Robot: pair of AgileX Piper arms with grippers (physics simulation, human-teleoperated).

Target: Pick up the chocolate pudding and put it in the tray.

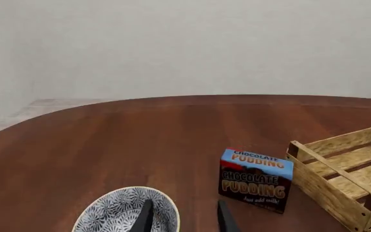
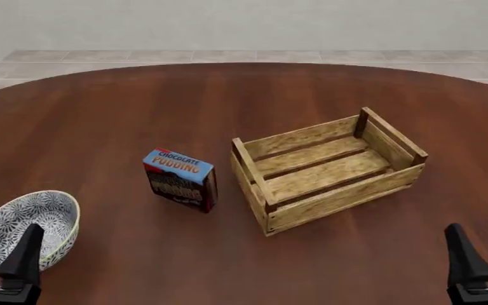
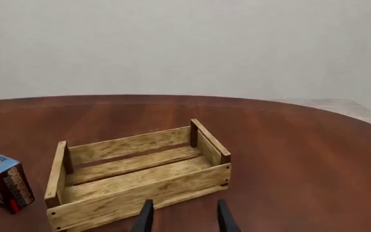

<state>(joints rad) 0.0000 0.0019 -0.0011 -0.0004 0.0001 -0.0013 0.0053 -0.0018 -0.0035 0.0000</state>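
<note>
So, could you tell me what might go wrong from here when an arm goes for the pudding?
The chocolate pudding stands upright close beside the tray; open jaws coming down could clip the tray's near end wall. A sideways nudge may topple the carton. The left gripper sits over the bowl and might catch its rim when moving off.

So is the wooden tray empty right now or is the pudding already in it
Empty. The tray shows only bare slats inside, and the chocolate pudding stands upright on the table beside it, apart from it.
</note>
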